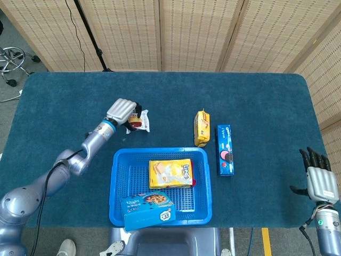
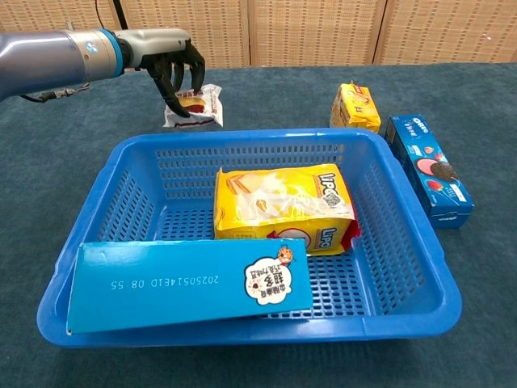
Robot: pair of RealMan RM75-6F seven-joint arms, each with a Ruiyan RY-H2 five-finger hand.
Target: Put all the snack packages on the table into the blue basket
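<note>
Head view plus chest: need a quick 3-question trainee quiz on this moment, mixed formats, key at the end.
1. True or false: the left hand holds the small white snack packet, tipped up off the table.
2. Which packages lie inside the blue basket?
A. the light blue box and the big yellow bag
B. the small yellow pack and the dark blue cookie box
C. none
3. Fill in: the right hand holds ____, its fingers apart.

Key: 1 true; 2 A; 3 nothing.
</note>
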